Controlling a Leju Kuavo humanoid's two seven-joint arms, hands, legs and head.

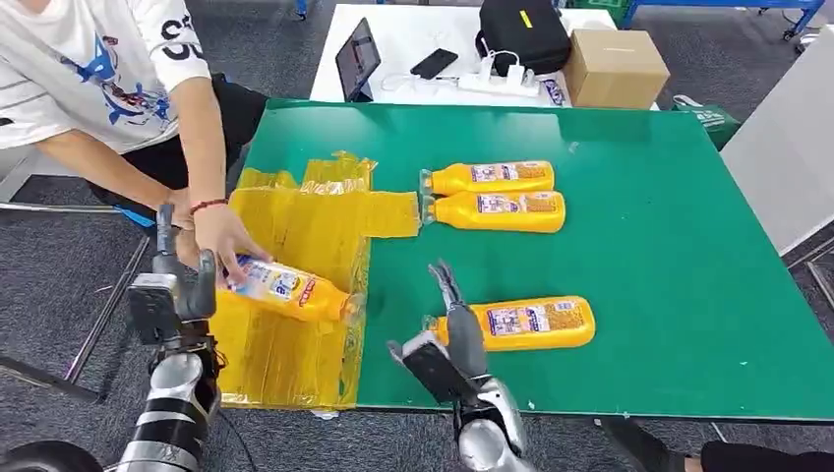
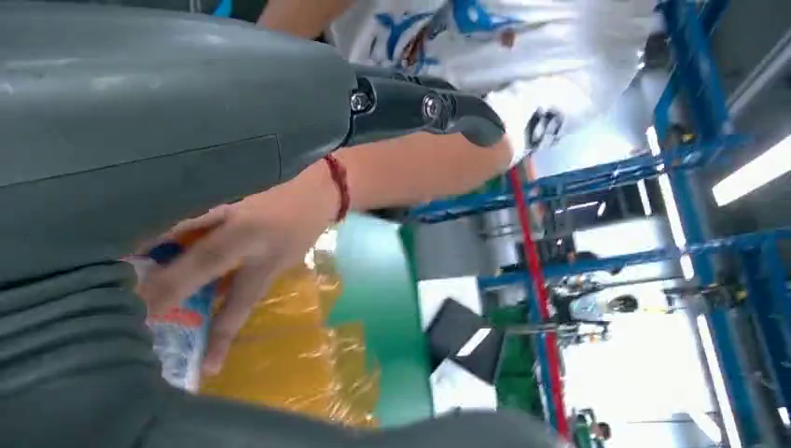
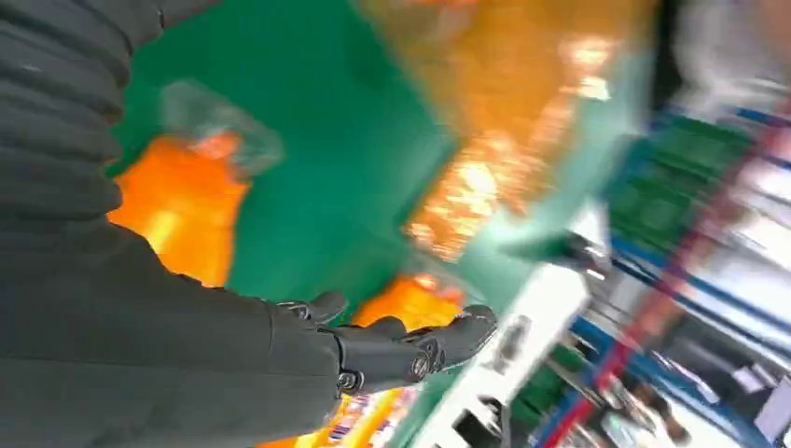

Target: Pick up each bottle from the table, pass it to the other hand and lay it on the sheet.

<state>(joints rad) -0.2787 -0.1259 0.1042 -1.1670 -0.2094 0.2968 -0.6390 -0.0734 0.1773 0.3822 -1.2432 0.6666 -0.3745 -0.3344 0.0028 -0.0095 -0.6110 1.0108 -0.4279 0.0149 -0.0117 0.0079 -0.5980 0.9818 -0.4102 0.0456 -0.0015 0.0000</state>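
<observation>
A green table [image 1: 669,295] is being looked down on from the head view, with a crinkled yellow sheet [image 1: 295,236] spread over its left part. One orange bottle [image 1: 287,287] is lying on the sheet near its near-left side, cap pointing right, and it is being grasped at its left end by a person's hand [image 1: 221,234] wearing a red wrist cord. The left hand [image 1: 182,280] is being held upright just left of that bottle, fingers apart and raised, nothing being gripped by them; whether it is touching the bottle cannot be told. The right hand [image 1: 454,329] is being held over the near middle of the table, fingers extended and slightly apart, nothing clasped, just beside the cap end of a third bottle [image 1: 526,323] lying on the bare table. Two more bottles [image 1: 497,195] are lying side by side, touching, farther back, their caps just beside the sheet's right flap. Beyond the green table, a tablet [image 1: 357,59], a black bag [image 1: 521,34] and a cardboard box [image 1: 615,67] are resting on a white table [image 1: 413,34].
</observation>
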